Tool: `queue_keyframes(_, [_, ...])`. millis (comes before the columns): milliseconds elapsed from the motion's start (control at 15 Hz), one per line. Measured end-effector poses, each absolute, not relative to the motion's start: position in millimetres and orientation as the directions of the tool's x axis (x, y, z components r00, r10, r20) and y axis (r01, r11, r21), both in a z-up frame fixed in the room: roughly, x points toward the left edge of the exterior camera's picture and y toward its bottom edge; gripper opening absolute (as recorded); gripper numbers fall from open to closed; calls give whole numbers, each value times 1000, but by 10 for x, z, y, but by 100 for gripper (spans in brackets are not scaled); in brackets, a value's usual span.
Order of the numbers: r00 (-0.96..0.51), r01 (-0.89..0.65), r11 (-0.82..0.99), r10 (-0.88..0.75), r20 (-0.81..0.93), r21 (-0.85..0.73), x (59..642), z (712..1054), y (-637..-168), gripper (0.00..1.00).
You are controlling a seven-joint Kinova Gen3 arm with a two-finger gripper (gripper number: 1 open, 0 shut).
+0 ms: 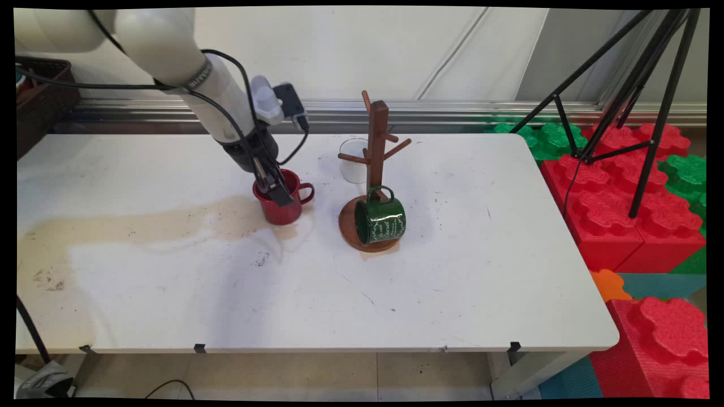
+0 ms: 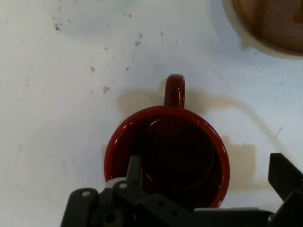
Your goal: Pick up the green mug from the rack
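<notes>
A red mug (image 1: 283, 204) stands upright on the white table (image 1: 169, 282), its handle pointing right in the main view. My gripper (image 1: 275, 189) reaches down into its mouth. In the hand view the red mug (image 2: 165, 156) fills the middle with its handle towards the top. My gripper (image 2: 208, 177) is open: one finger (image 2: 134, 171) is inside the mug near one wall, the other finger (image 2: 284, 176) is outside the opposite wall. Neither finger visibly presses on the wall between them. The mug looks dark and empty inside.
Right of the red mug stands a wooden mug tree (image 1: 375, 152) on a round base (image 2: 272, 23). A green mug (image 1: 380, 219) hangs tilted from a low peg. A clear cup (image 1: 353, 161) stands behind the tree. A tan shadow (image 1: 141, 223) runs across the table's left.
</notes>
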State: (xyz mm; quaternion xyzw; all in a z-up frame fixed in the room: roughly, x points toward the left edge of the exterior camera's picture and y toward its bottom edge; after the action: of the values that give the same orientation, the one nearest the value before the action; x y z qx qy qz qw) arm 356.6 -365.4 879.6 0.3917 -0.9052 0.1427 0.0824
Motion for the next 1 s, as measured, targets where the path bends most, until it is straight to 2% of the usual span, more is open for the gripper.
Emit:
queue_keyframes(333, [-653, -755, 621, -681, 330, -213, 3600, 9025, -3440, 100])
queue_keyframes(1000, [-606, -783, 586, -645, 465, -209, 3624, 9461, -2696, 100])
